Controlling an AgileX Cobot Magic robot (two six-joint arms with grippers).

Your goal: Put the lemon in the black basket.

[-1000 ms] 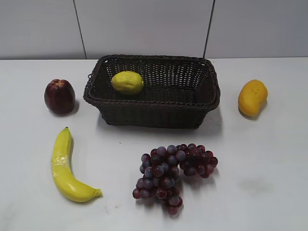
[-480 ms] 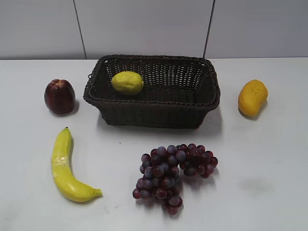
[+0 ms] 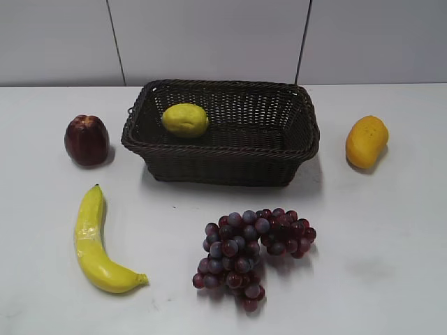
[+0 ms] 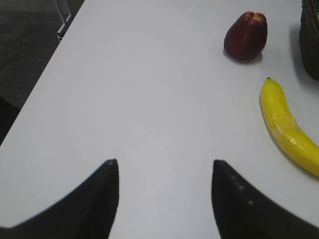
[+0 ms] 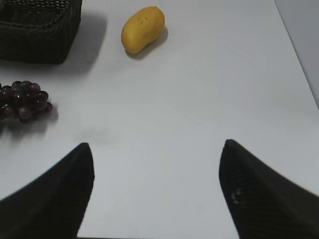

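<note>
The lemon (image 3: 185, 119) lies inside the black basket (image 3: 222, 148), in its left part, at the back middle of the white table. Neither arm shows in the exterior view. My left gripper (image 4: 164, 162) is open and empty above bare table, well to the left of the basket, whose edge (image 4: 311, 45) shows at the right border of the left wrist view. My right gripper (image 5: 157, 144) is open and empty above bare table, to the right of the basket, whose corner (image 5: 40, 30) shows in the right wrist view.
A dark red apple (image 3: 86, 139) sits left of the basket and a banana (image 3: 94, 241) lies in front of it. Purple grapes (image 3: 251, 252) lie in front of the basket. An orange-yellow mango (image 3: 366, 141) sits to the right. The table's left edge (image 4: 45, 79) shows.
</note>
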